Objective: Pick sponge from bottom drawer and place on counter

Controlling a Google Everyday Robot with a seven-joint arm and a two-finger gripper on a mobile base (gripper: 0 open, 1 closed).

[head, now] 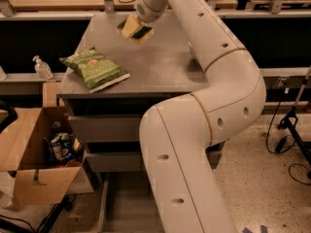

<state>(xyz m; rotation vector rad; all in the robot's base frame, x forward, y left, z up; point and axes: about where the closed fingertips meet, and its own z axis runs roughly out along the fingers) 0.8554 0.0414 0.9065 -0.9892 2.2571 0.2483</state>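
Cardboard box (24, 178), brown and open, stands at left. Green crinkly chip bag (95, 69) lies on the flat matte grey bench (160, 67). Farther right, the end effector (137, 26) is letting go of the small green-yellow rectangular sponge (131, 29), tilted above the bench's far part.

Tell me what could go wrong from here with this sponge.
The gripper is letting go of the tilted sponge, over the counter at its far end; released there, it might bounce off the back edge. The bottom drawer stands open below the arm; pulling back low could strike it.
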